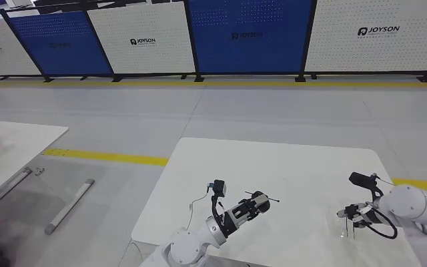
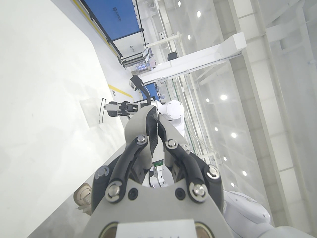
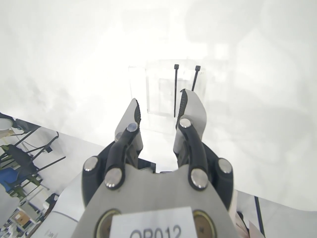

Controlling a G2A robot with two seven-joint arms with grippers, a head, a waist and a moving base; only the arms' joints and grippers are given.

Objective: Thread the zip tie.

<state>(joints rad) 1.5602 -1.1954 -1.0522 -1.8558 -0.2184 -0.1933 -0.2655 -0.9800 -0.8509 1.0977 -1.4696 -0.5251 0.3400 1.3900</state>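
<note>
Black zip tie (image 1: 274, 199) clamped crosswise in left claw (image 1: 262, 198), ends protruding both sides

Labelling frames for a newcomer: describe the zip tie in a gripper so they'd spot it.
On the white table, find the left gripper near the front middle. A black zip tie pokes out both sides of it, unlike the two ties at the clear holder.

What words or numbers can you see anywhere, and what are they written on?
White wall panel: a dark brand logo, which I leave unnamed.
Blue wall panel: the same kind of logo, too faint to read.
Sticker on the right gripper: letters and digits, cut off below.
Tag on the left gripper: print cut off, unreadable.
</note>
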